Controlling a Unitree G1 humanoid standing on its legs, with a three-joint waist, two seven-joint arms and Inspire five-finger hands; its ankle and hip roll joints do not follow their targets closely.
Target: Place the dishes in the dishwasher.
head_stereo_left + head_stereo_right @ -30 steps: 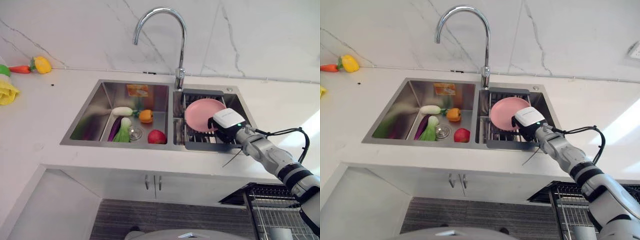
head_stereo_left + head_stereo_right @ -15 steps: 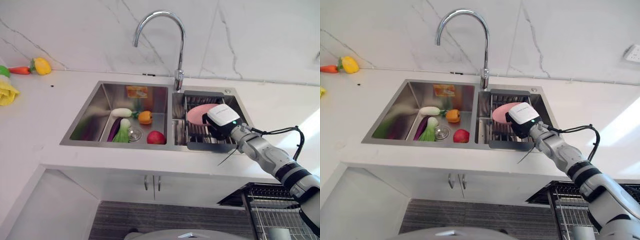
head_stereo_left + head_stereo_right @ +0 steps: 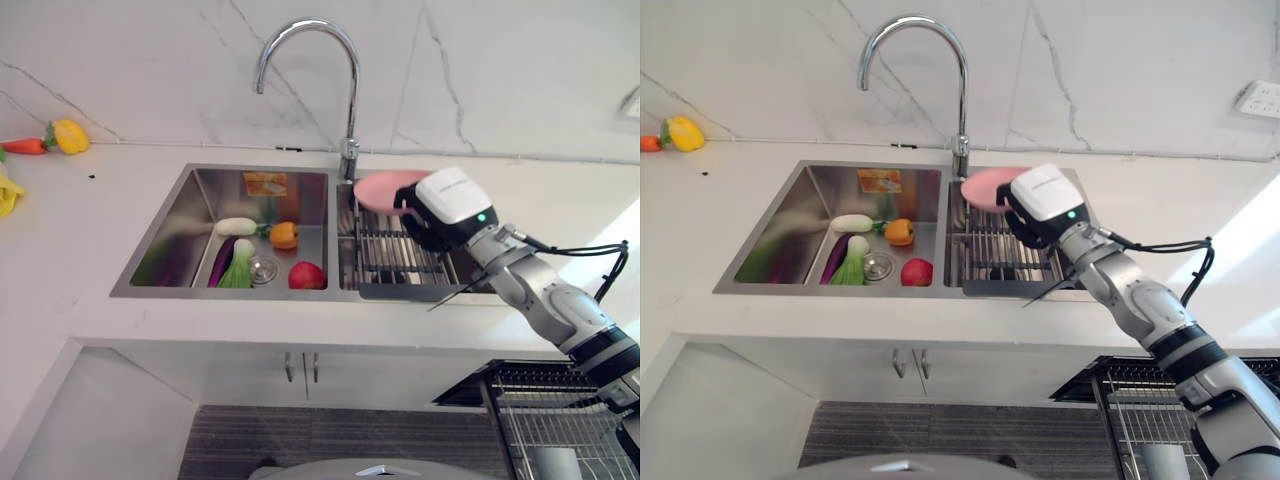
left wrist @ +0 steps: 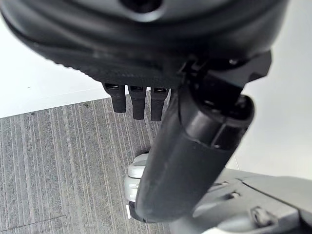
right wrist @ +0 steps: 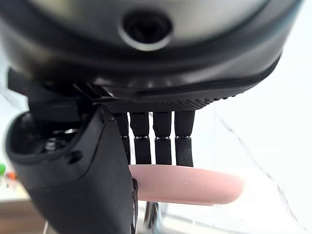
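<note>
A pink plate (image 3: pixel 383 188) hangs roughly level above the back of the wire rack (image 3: pixel 395 262) in the sink's right basin, close to the faucet's base. My right hand (image 3: pixel 417 222) is shut on the plate's right edge; in the right wrist view the thumb (image 5: pixel 78 185) presses one face of the plate (image 5: pixel 195 184) and the fingers (image 5: pixel 158 141) lie along the other. My left hand (image 4: pixel 195 146) hangs over the grey floor with straight fingers (image 4: pixel 132 101), holding nothing.
The left basin (image 3: pixel 175 250) holds a white radish (image 3: pixel 238 226), an eggplant, a leafy green, an orange pepper (image 3: pixel 284 235) and a red apple (image 3: pixel 304 275). A tall faucet (image 3: pixel 349 90) stands behind the sink. The dishwasher's pulled-out wire rack (image 3: pixel 560 430) is at lower right.
My right hand has lifted the pink plate out of the wire rack, up and toward the faucet. The camera has shifted slightly.
</note>
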